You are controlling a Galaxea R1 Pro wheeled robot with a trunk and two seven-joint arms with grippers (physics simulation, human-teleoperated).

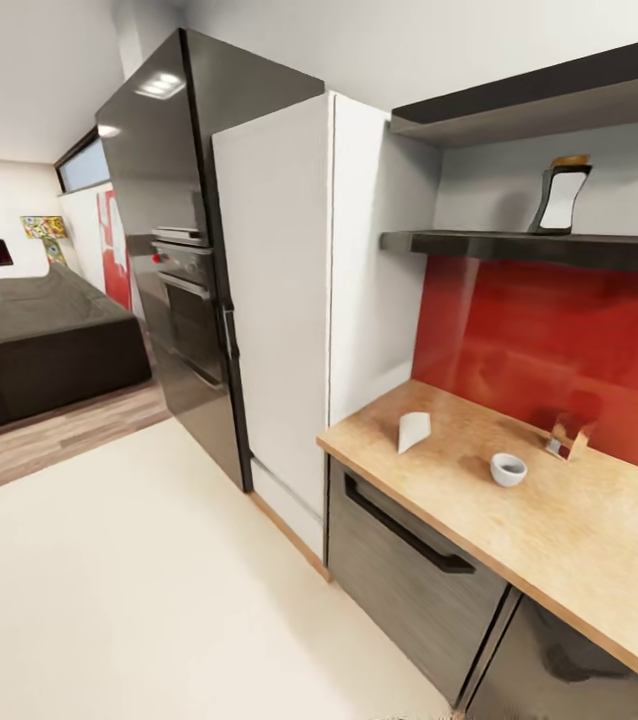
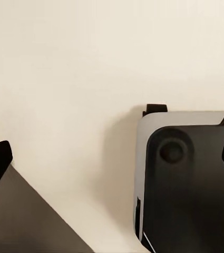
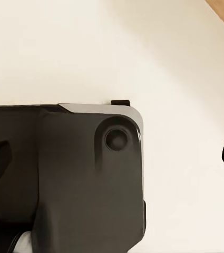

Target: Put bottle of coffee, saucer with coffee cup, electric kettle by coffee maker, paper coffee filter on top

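Observation:
The bottle of coffee (image 1: 560, 196), pale with a dark frame and a brown cap, stands on the dark kitchen shelf (image 1: 479, 243). On the wooden countertop (image 1: 559, 540) lie a white paper coffee filter (image 1: 412, 431) and, to its right, a small white coffee cup (image 1: 508, 468). A small brownish object (image 1: 569, 438) sits against the red backsplash; I cannot tell what it is. My left gripper (image 2: 112, 161) hangs open above the cream floor, with nothing between its fingers. My right gripper (image 3: 112, 158) is open too, over my own dark base (image 3: 64, 179).
A white tall cabinet (image 1: 279, 300), a built-in oven (image 1: 184, 290) and a dark fridge panel stand left of the counter. Grey drawers (image 1: 409, 560) sit below the counter. A dark sofa (image 1: 39, 340) is in the living area far left. Cream floor (image 1: 139, 580) spreads in front.

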